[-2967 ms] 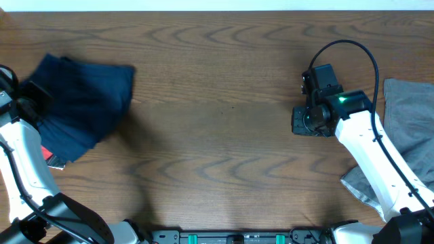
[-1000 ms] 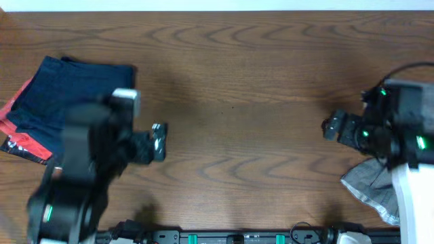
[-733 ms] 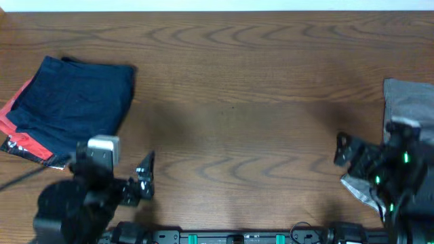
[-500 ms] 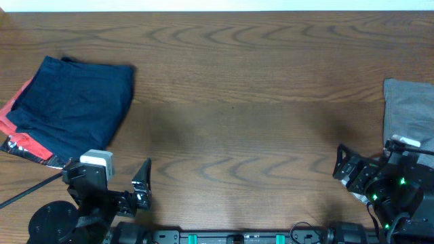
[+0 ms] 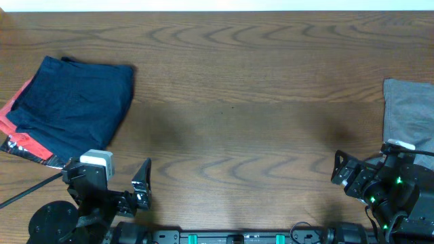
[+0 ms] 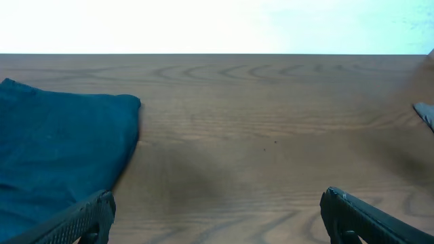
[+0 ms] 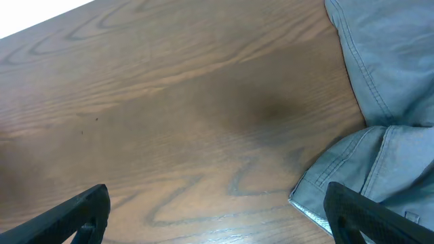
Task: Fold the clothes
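Folded dark navy blue fabric shorts (image 5: 74, 102) lie over a red garment (image 5: 15, 135) at the brown wooden table's (image 5: 230, 102) left edge. A light grey garment (image 5: 410, 112) lies at the right edge. At the table's front edge, the left gripper (image 5: 141, 186) and right gripper (image 5: 342, 175) are both spread wide, empty and off the clothes.

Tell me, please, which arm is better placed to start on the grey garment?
Right, probably. The right gripper sits open beside the grey garment, whose rumpled edge shows in its wrist view. The left gripper, also open, is across the table by the navy garment, which looks folded.
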Controlling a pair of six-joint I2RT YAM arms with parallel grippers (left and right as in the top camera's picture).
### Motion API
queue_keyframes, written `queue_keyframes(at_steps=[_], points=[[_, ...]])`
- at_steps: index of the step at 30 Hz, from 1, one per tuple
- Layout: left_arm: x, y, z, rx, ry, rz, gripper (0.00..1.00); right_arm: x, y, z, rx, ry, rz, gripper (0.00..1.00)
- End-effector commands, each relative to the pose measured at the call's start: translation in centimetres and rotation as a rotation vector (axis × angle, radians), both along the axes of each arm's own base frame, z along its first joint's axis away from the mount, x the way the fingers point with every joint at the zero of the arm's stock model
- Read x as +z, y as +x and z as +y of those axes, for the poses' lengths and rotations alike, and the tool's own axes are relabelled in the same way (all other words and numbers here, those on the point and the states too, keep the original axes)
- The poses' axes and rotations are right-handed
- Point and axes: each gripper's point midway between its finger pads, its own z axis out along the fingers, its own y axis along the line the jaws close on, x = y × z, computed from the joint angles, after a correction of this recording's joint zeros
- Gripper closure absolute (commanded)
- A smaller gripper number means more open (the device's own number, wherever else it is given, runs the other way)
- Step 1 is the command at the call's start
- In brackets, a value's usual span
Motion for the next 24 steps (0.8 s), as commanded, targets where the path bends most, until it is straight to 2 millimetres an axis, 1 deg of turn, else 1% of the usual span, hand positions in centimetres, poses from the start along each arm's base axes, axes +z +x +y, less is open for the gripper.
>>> queue_keyframes(at_steps=[1,9,12,16,18,24], points=[[-0.2,0.1,0.2,0.007,0.018,-0.001,0.02,-0.1,-0.1,-0.2,-0.001,-0.015,0.0,0.01],[-0.2,0.1,0.2,0.007,0.018,-0.001,0.02,-0.1,-0.1,-0.3,-0.003,-0.022,0.003,0.01],[-0.2,0.1,0.2,0.007,0.018,-0.001,0.02,0.5,0.7,-0.2,0.047,-0.07,-0.041,0.01],[-0.2,0.1,0.2,0.007,0.018,-0.001,0.02,1.5,3.3,1.8,0.243,-0.184,-0.192,0.01],[-0.2,0.1,0.2,0.007,0.018,-0.001,0.02,1.5,4.1,2.9,0.307,-0.223,-0.274,0.01],[-0.2,0.1,0.2,0.007,0.018,-0.001,0.02,0.8,4.9,5.6,0.396,-0.231,-0.526,0.01]])
